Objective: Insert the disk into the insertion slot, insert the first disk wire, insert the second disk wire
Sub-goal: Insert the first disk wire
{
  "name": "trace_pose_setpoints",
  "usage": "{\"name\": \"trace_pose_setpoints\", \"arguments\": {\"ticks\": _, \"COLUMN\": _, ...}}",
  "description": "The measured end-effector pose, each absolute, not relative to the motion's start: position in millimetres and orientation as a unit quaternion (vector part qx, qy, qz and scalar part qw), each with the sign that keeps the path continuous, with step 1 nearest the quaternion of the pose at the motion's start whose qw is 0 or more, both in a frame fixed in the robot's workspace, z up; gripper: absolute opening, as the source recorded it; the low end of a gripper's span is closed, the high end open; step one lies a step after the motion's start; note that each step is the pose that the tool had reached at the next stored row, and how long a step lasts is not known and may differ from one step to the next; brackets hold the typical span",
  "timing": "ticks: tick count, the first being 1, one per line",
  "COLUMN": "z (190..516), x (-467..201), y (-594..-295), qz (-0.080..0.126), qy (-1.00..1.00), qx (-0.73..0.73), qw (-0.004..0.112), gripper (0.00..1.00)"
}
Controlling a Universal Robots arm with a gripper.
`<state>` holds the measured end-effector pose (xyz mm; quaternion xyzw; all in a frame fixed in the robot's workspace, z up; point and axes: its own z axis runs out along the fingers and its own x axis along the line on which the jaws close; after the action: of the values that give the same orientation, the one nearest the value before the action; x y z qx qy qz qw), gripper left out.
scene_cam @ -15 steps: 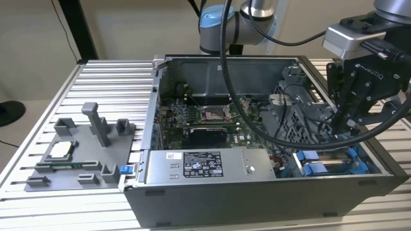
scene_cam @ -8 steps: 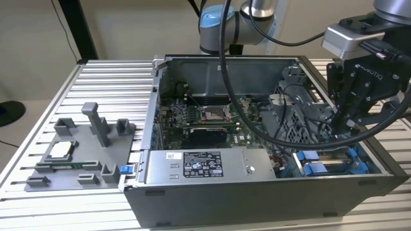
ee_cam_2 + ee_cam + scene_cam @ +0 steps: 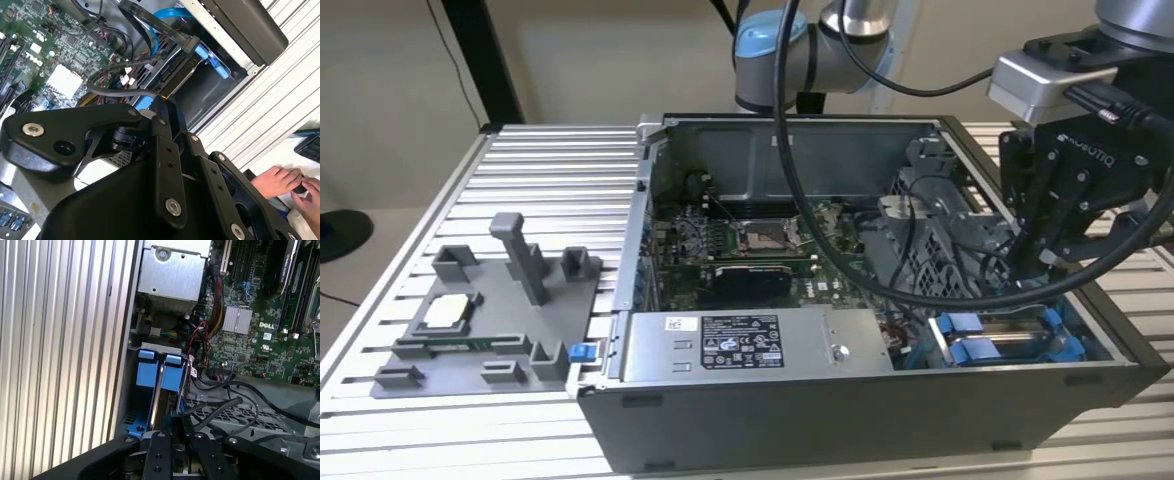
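An open computer case (image 3: 827,425) fills the frame's centre. The gripper (image 3: 1030,262) hangs at the right, above the blue-railed insertion slot (image 3: 1007,338). A grey fixture tray (image 3: 494,345) sits lower left on the slatted table (image 3: 547,150).

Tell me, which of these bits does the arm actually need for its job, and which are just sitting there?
Needed: gripper; blue-framed disk; slot; wires.
Just there: grey tray with posts; silver power box; circuit board; a person's hands.
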<state>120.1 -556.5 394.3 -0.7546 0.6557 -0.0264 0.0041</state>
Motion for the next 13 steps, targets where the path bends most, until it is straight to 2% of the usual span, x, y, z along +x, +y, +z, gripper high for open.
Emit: {"name": "trace_pose_setpoints", "arguments": {"ticks": 13, "z": 391.9, "x": 120.1, "y": -556.4, "qz": -0.026, "qy": 0.656, "qx": -0.754, "qw": 0.004, "gripper": 0.00}}
